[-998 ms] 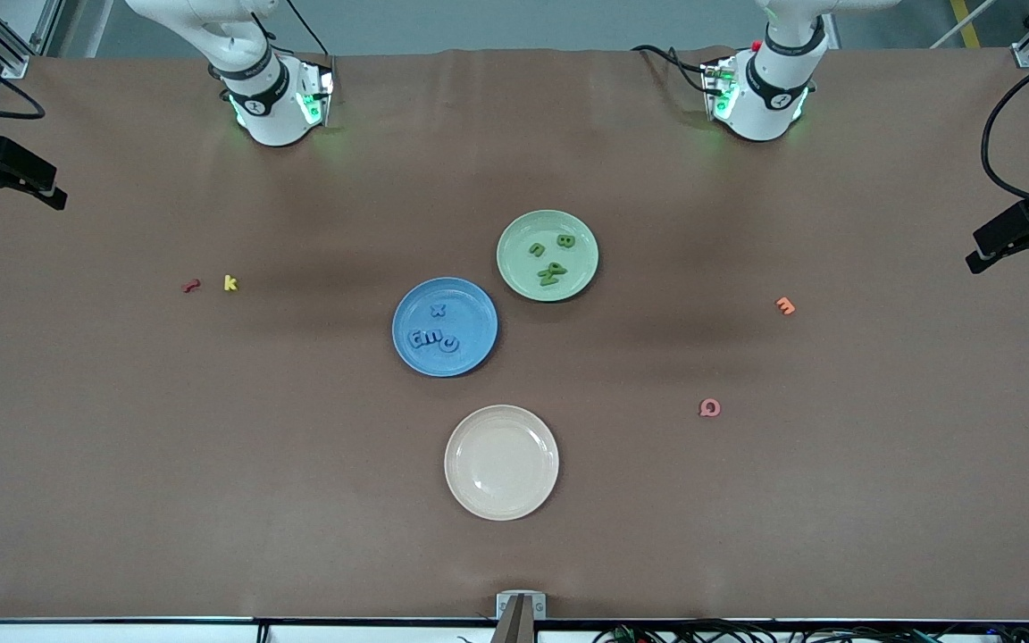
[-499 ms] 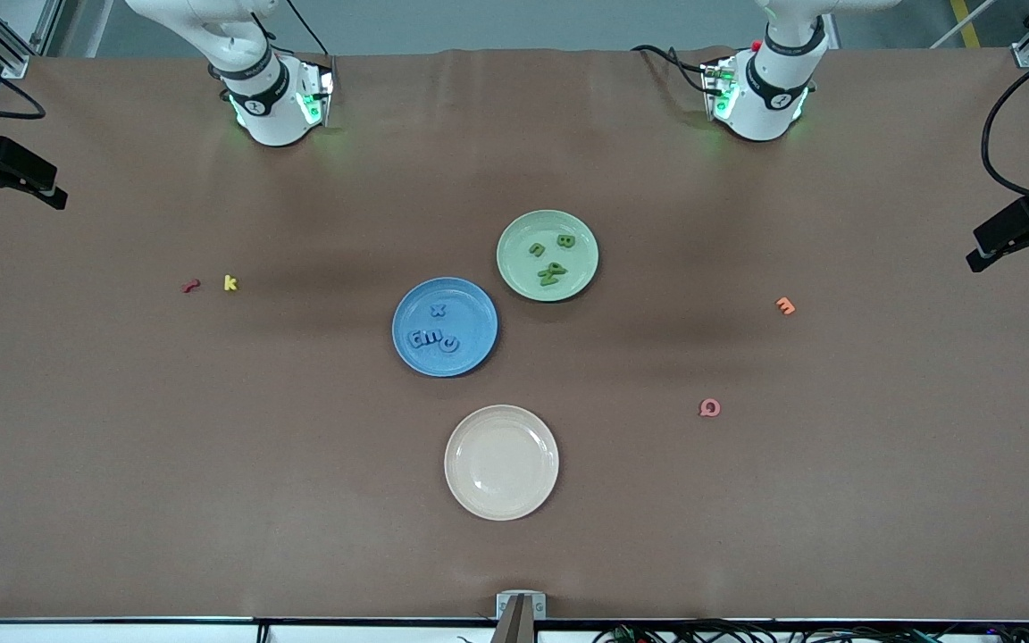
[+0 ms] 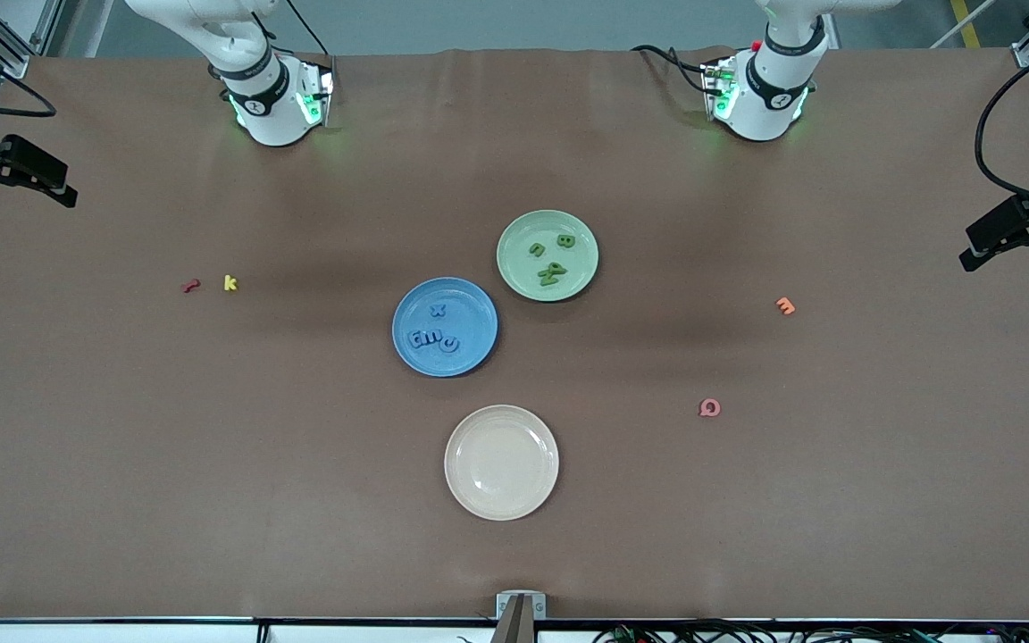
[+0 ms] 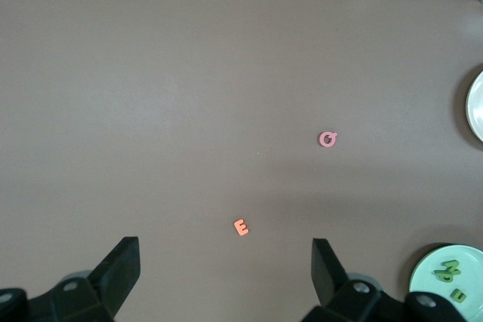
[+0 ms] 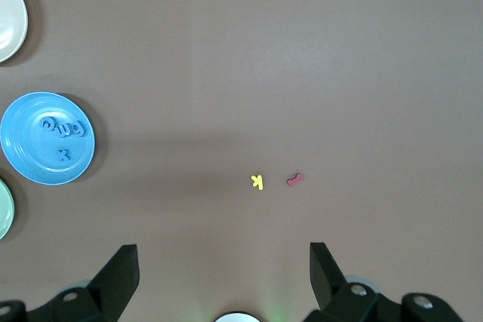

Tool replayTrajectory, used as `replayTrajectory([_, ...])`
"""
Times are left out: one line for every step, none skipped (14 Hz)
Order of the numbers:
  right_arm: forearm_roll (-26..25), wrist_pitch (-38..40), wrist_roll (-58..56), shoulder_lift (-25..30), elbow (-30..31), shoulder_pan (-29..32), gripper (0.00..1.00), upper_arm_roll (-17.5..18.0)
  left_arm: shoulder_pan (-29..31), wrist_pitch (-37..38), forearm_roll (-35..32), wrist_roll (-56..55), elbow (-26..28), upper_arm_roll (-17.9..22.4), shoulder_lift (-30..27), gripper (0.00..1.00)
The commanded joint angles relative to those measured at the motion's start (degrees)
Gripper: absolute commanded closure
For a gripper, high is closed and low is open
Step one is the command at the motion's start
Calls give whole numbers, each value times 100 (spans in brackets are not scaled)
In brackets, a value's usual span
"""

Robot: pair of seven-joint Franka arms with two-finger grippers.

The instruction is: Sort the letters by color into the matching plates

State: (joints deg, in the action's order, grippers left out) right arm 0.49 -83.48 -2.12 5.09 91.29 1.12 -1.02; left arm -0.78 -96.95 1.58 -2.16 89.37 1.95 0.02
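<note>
Blue letters (image 3: 435,338) sit in blue plate (image 3: 470,304), green letters (image 3: 553,266) in green plate (image 3: 523,232) at its 1 o'clock. Left hand (image 4: 226,273) & right hand (image 5: 224,273) high over worktop (image 3: 300,446), both waiting, fingers apart.

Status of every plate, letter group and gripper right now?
Blue plate: holds four blue letters.
Green plate: holds four green letters.
Cream plate: empty.
Left gripper: open, raised, holding nothing.
Right gripper: open, raised, holding nothing.
</note>
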Motion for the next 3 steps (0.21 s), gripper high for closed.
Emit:
replayTrajectory([4, 25, 27, 98, 82, -16, 0, 5, -19, 89, 88, 40, -34, 7, -90, 0])
replayTrajectory([4, 25, 36, 106, 82, -16, 0, 5, -19, 89, 88, 14, -34, 7, -90, 0])
replayTrajectory([4, 25, 114, 98, 82, -24, 0, 5, -19, 89, 88, -12, -34, 7, -90, 0])
